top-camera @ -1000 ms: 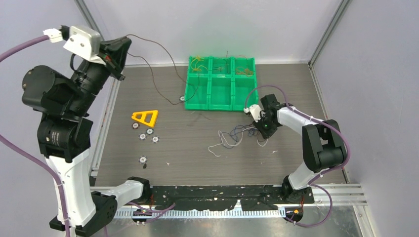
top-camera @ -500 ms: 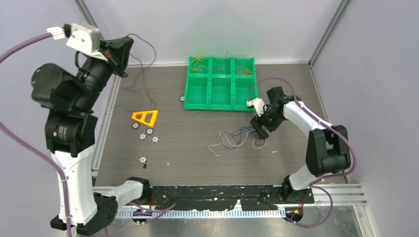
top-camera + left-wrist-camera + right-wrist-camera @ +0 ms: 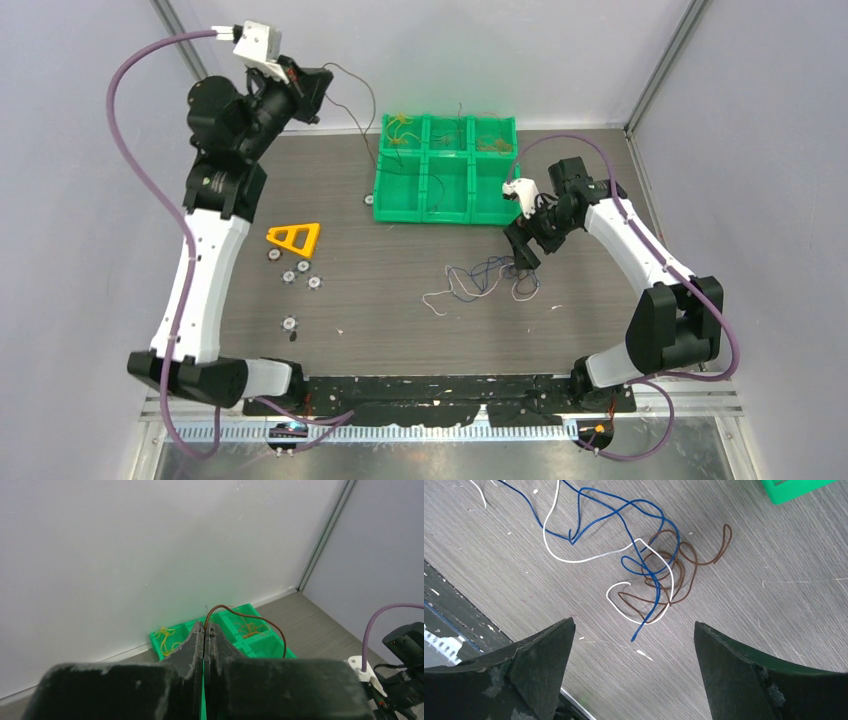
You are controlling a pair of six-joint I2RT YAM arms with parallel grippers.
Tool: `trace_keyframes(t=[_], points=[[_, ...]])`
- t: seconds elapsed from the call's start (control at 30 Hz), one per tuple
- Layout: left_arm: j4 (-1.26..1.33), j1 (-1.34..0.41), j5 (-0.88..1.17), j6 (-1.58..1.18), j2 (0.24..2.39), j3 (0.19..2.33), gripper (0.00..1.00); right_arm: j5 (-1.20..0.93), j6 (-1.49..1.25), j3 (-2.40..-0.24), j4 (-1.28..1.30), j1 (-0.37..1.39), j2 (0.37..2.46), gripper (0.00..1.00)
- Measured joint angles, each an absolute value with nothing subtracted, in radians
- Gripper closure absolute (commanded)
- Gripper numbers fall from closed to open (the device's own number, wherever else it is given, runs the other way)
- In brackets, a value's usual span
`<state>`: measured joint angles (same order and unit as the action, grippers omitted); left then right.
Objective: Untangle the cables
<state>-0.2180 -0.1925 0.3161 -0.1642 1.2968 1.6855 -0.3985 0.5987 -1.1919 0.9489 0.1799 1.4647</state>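
My left gripper [image 3: 314, 92] [image 3: 206, 627] is raised high at the back left and is shut on a thin brown cable [image 3: 360, 92] [image 3: 250, 617] partway along. That cable arcs away and hangs down toward the green bin [image 3: 420, 214] [image 3: 265, 645]. A loose tangle of blue, white and brown cables [image 3: 480, 280] [image 3: 649, 575] lies on the table right of centre. My right gripper [image 3: 520, 256] [image 3: 634, 625] hovers above the tangle, open wide, with nothing between its fingers.
The green bin has six compartments, and the back row holds yellow and orange wires [image 3: 402, 128]. A yellow triangular piece [image 3: 294, 238] and several small white round parts [image 3: 300, 272] lie left of centre. Walls close off the back and both sides.
My left arm swung down and to the right along the back wall, carrying the brown cable clear of the table. My right gripper opened and drew up and back from the tangle.
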Motion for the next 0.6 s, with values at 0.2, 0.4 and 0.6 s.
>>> trace_keyframes(t=[0.2,0.4,0.6], points=[[-0.116,-0.204,0.332,-0.241,1.455,1.733,1.0,-0.422,0.584,-1.215,0.967,0.175,1.465,0.05],[-0.056,-0.208,0.332,-0.23,1.542,1.741,1.0,-0.437,0.577,-1.234,0.967,0.164,1.475,0.05],[-0.019,-0.207,0.324,-0.182,1.55,1.704,1.0,-0.444,0.577,-1.235,0.968,0.155,1.493,0.05]])
